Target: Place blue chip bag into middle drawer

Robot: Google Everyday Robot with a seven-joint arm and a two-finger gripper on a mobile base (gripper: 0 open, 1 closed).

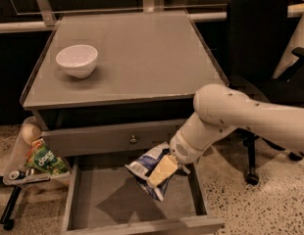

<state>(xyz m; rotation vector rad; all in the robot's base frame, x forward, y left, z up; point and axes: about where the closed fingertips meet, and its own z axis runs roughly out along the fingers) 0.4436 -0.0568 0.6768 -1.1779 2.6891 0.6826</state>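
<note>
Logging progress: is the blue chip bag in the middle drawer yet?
Not yet. The tool grips the blue chip bag in the air over the open middle drawer, its shadow on the bare drawer bottom below.

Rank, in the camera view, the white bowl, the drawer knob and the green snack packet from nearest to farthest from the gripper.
The gripper hangs over the open middle drawer, shut on the blue chip bag.
1. Drawer knob: just up and left of it.
2. Green snack packet: far left, low down.
3. White bowl: on the tabletop, back left.
</note>
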